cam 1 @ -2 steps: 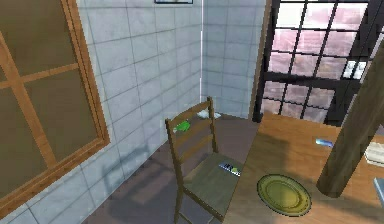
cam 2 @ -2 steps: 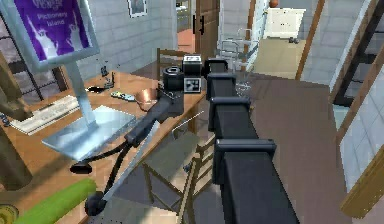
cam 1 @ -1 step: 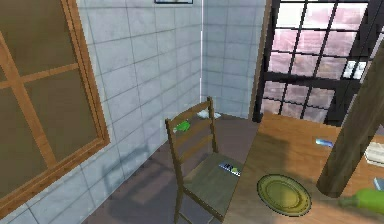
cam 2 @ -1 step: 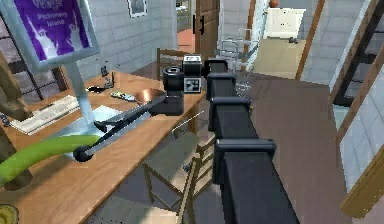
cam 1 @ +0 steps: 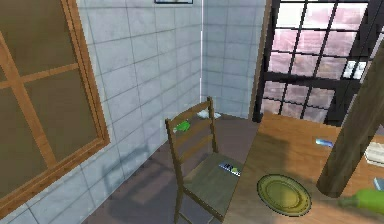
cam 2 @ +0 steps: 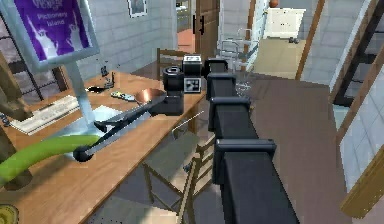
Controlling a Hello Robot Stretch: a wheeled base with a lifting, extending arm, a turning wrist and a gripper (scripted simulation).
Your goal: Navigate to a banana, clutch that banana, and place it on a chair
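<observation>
A curved yellow-green banana (cam 2: 40, 160) hangs at the far end of my gripper (cam 2: 85, 152), just above the wooden table (cam 2: 120, 175); the gripper holds it. The dark arm (cam 2: 235, 150) rises from the arm side view's bottom edge, with the white marked squares (cam 2: 180, 78) at its end. A wooden slat-back chair (cam 2: 175, 165) stands tucked at the table's edge, below and left of the arm. In the forward view a similar chair (cam 1: 205, 160) stands beside the table (cam 1: 300, 150), with a small flat object (cam 1: 229, 168) on its seat.
A keyboard (cam 2: 45, 113), a purple screen (cam 2: 55, 30) and a small remote (cam 2: 125, 96) are on the table. The forward view has a green plate (cam 1: 283, 192), the end of the green banana (cam 1: 360, 200), a wooden post (cam 1: 355, 130), tiled walls and a dark-framed window (cam 1: 310, 60). A doorway (cam 2: 205, 25) lies beyond.
</observation>
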